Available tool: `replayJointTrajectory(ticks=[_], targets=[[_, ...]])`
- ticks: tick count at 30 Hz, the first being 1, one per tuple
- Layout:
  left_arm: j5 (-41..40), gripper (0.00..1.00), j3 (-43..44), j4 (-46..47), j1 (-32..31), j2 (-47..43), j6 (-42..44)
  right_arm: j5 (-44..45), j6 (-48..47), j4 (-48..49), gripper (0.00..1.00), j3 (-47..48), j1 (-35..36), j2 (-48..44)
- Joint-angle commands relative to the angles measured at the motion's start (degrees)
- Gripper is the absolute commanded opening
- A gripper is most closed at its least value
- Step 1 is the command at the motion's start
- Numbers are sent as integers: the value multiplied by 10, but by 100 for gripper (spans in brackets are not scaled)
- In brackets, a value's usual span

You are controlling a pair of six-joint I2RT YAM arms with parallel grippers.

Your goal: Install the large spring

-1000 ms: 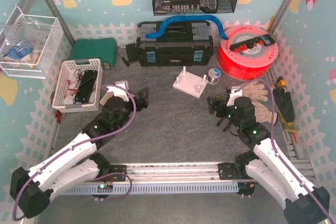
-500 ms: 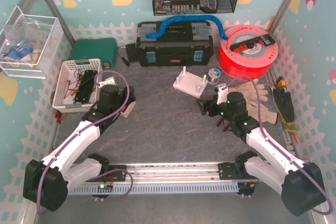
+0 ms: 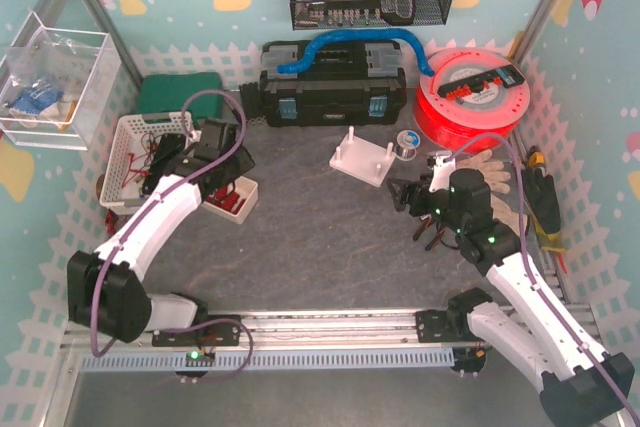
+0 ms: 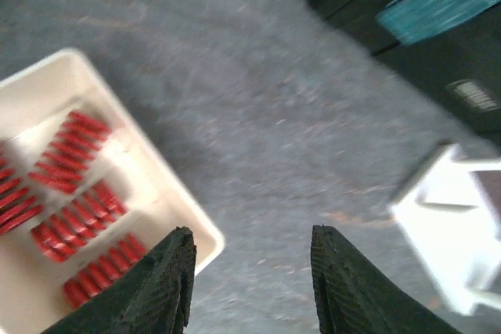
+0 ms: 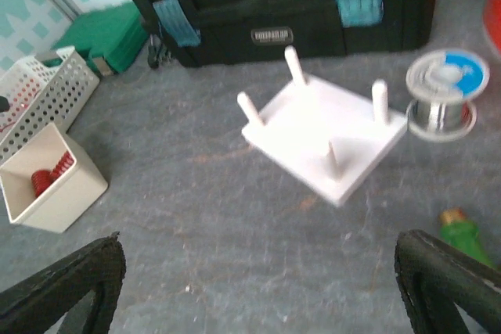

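Left wrist view: springs [image 4: 78, 220] sit in tray [image 4: 145, 154] at left of frame, just left of left pincer [image 4: 252, 236], axes lower-left to upper-right. Pincer spread, empty, over counter [image 4: 258, 115]. Left arm nearer. Right pincer [image 5: 262, 271] spread, facing peg plate [image 5: 325, 134].

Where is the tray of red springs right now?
In the top view, the white tray of red springs sits left of centre on the table, just right of the white perforated basket and partly under the left arm.
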Motion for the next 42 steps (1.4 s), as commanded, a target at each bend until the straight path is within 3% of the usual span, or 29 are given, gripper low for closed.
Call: replayJointTrajectory(ticks=[1,8,20,25,42], targets=[[-23,43,-6,-93,7,35,16,-32,56,-78,93,-5,-3,-3],[-24,40,-32,-84,57,63,112,16,65,-109,93,8,-3,14],[-93,38,-23,-52,70,108,311,32,21,-141,93,47,-3,66],[-79,35,-24,-17,86,122,381,29,18,-147,93,55,-3,80],[-17,39,-30,13,116,206,405,53,47,-168,93,55,-3,72]])
